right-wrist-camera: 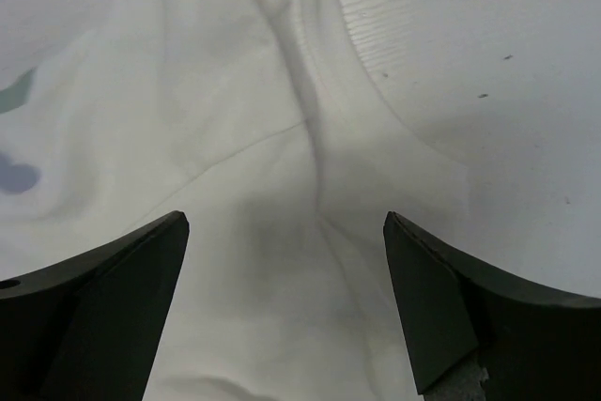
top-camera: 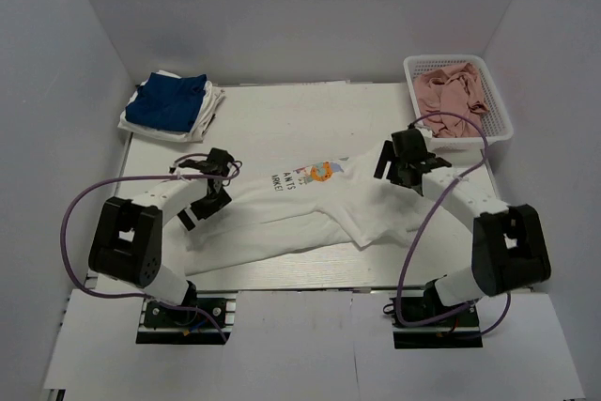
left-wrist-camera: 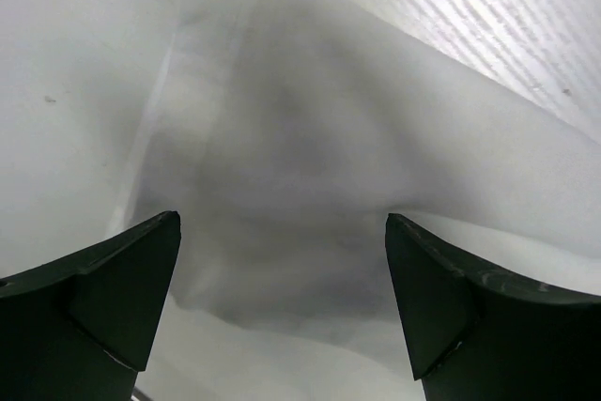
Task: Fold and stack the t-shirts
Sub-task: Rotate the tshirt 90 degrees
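One white t-shirt [top-camera: 300,208] stretched left-right across table [top-camera: 282,119], print upward.

White table [top-camera: 282,110] bears shirts [top-camera: 300,208], folded stack [top-camera: 172,105], basket [top-camera: 498,119].

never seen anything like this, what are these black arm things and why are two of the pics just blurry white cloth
They are two robot arms bolted at the near edge of a table, each ending in a two-finger gripper. The wide picture comes from a camera above and behind them. The other two come from cameras on the wrists, looking past each arm's own dark fingers, so close that cloth fills the view.

A large white t-shirt with a colourful chest print lies crumpled between the arms. The left gripper and the right gripper are both open just above it, holding nothing. At the far left is a stack of folded shirts, a blue one on top. At the far right, a white basket holds pinkish cloth.
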`<state>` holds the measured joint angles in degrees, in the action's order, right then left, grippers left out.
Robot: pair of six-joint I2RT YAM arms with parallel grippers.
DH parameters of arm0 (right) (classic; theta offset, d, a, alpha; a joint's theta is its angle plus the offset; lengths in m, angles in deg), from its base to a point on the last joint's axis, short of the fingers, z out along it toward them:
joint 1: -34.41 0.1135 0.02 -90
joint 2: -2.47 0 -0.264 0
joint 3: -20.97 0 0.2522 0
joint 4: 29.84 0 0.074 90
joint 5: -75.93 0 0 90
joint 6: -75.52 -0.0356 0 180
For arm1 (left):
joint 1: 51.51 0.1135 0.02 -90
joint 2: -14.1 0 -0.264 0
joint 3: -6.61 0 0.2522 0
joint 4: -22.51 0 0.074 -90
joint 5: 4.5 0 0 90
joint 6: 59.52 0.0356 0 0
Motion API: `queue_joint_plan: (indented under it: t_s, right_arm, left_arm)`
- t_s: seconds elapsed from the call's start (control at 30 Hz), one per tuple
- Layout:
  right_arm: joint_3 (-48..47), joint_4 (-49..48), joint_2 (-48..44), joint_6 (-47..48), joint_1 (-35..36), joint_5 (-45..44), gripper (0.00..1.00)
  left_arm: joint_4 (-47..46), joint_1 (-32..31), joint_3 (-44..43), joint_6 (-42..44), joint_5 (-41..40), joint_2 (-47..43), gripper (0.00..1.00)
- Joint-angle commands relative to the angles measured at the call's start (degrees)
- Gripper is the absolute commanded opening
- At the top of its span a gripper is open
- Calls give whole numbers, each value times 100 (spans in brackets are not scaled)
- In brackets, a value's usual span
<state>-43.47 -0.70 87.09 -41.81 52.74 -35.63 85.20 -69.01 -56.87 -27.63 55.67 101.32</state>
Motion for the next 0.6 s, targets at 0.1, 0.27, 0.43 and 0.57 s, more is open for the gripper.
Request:
queue_joint_plan:
  t_s: [0.1, 0.27, 0.43, 0.57]
  right_arm:
    - [680, -35, -1289, 26, 154, 1408, 90]
    - [1339, 70, -1483, -281, 259, 1990, 90]
    - [1561, 115, -1019, -633, 198, 1445, 90]
    - [1167, -34, -272, -747, 172, 1173, 90]
  left_arm:
    - [-224, -35, -566, 448, 238, -855, 100]
    - [-1400, -35, -242, 1485, 2563, -1067, 100]
    - [-1642, -87, 216, 1714, 2992, -884, 100]
    - [-1255, -210, 506, 1715, 2868, -602, 100]
